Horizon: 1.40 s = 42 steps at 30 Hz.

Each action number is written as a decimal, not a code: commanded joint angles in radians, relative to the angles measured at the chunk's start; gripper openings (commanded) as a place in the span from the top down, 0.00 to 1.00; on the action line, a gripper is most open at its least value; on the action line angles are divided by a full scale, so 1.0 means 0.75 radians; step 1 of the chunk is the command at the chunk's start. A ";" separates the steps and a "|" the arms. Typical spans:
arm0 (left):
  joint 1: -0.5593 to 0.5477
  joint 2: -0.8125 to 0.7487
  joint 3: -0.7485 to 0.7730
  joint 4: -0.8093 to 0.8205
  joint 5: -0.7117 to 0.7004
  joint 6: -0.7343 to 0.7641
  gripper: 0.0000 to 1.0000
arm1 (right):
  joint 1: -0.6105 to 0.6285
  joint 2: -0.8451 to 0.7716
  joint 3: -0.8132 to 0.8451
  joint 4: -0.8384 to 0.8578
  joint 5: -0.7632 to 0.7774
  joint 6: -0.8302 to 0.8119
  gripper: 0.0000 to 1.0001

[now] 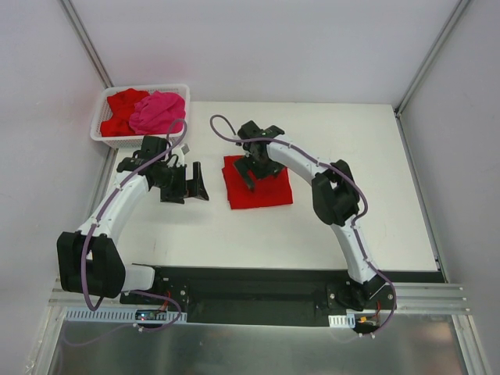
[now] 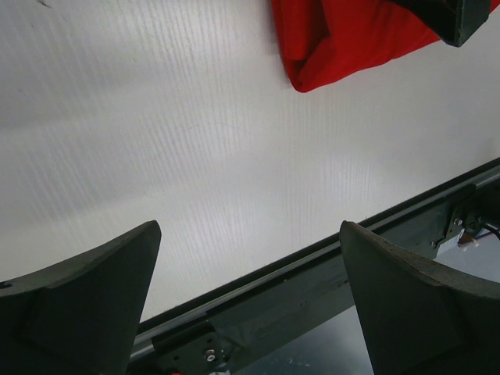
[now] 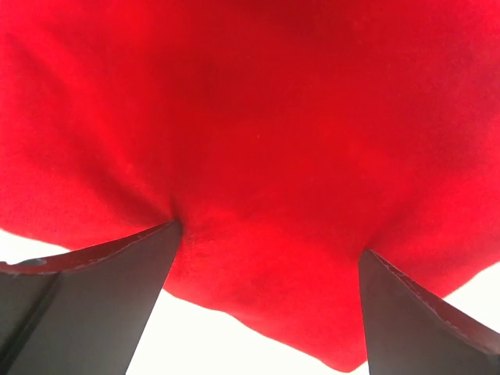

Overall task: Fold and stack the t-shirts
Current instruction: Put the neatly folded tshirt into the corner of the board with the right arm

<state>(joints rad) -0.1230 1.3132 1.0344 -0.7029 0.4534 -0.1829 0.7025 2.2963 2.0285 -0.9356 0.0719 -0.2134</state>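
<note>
A folded red t-shirt (image 1: 266, 189) lies flat at the table's middle, and it fills the right wrist view (image 3: 258, 117). My right gripper (image 1: 256, 170) is down on its middle. Its jaws are open wide and both fingertips (image 3: 160, 238) rest on the cloth, pinching none of it between them (image 3: 267, 242). My left gripper (image 1: 195, 186) hovers open and empty over bare table just left of that shirt. Its wrist view shows the shirt's near corner (image 2: 336, 39) at the top. A hot pink t-shirt (image 1: 158, 111) and a red t-shirt (image 1: 123, 105) lie crumpled in the basket.
The white lattice basket (image 1: 142, 87) stands at the table's far left corner. The black rail (image 2: 312, 273) along the table's near edge shows between my left fingers. Grey walls close in the left, right and back.
</note>
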 commanded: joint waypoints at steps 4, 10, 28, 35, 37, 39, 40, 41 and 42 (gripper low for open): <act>-0.010 -0.031 -0.009 0.031 0.087 0.023 0.01 | 0.006 0.082 0.134 -0.060 -0.012 -0.006 0.00; -0.018 -0.027 -0.007 0.037 0.091 0.029 0.01 | 0.004 0.137 0.132 -0.072 -0.035 0.019 0.00; -0.057 -0.035 0.024 0.045 0.093 0.027 0.01 | -0.161 -0.290 -0.597 0.067 0.019 0.143 0.00; -0.071 -0.057 0.018 0.068 0.097 0.021 0.01 | -0.210 -0.491 -0.890 0.106 0.055 0.182 0.00; -0.071 -0.064 0.016 0.070 0.097 0.021 0.01 | -0.227 -0.542 -0.945 0.118 0.051 0.180 0.00; -0.071 -0.070 0.012 0.070 0.097 0.025 0.01 | -0.245 -0.585 -1.011 0.137 0.031 0.170 0.00; -0.071 -0.078 0.012 0.070 0.097 0.023 0.01 | -0.247 -0.595 -1.025 0.139 0.033 0.154 0.00; -0.071 -0.078 0.008 0.070 0.097 0.023 0.01 | -0.251 -0.599 -1.034 0.133 0.039 0.142 0.00; -0.071 -0.084 0.008 0.070 0.095 0.025 0.01 | -0.251 -0.611 -1.048 0.121 0.057 0.131 0.00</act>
<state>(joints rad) -0.1650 1.2907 1.0275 -0.6621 0.4992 -0.1745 0.5278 1.8843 1.2922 -0.8120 0.0635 -0.0910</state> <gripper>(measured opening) 0.993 0.996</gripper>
